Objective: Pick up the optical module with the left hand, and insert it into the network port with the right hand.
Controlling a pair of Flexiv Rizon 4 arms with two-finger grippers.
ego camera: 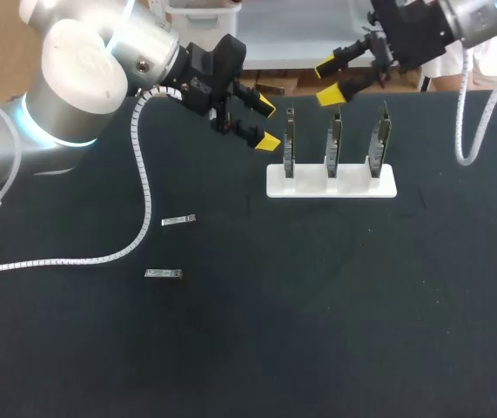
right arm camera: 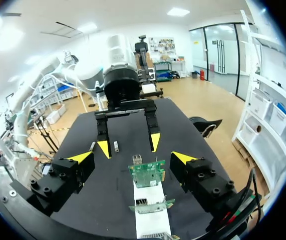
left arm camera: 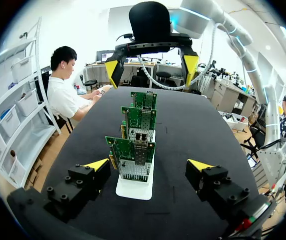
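Two small silver optical modules (ego camera: 178,220) (ego camera: 163,273) lie flat on the dark table, left of centre; in the right wrist view both modules (right arm camera: 115,146) (right arm camera: 92,146) lie beyond my left gripper. Three green network cards stand upright in a white stand (ego camera: 331,185). My left gripper (ego camera: 266,124) hangs open just left of the leftmost card (ego camera: 289,144), empty; its own view shows that card (left arm camera: 131,150) ahead of its fingers. My right gripper (ego camera: 327,83) is open behind and above the middle card (ego camera: 334,144), holding nothing. A silver piece (right arm camera: 136,160) sits at a card's top edge.
A white spiral cable (ego camera: 144,192) from my left arm trails across the table's left side. Another spiral cable (ego camera: 464,131) hangs from my right arm at the back right. The two grippers face each other along the row of cards.
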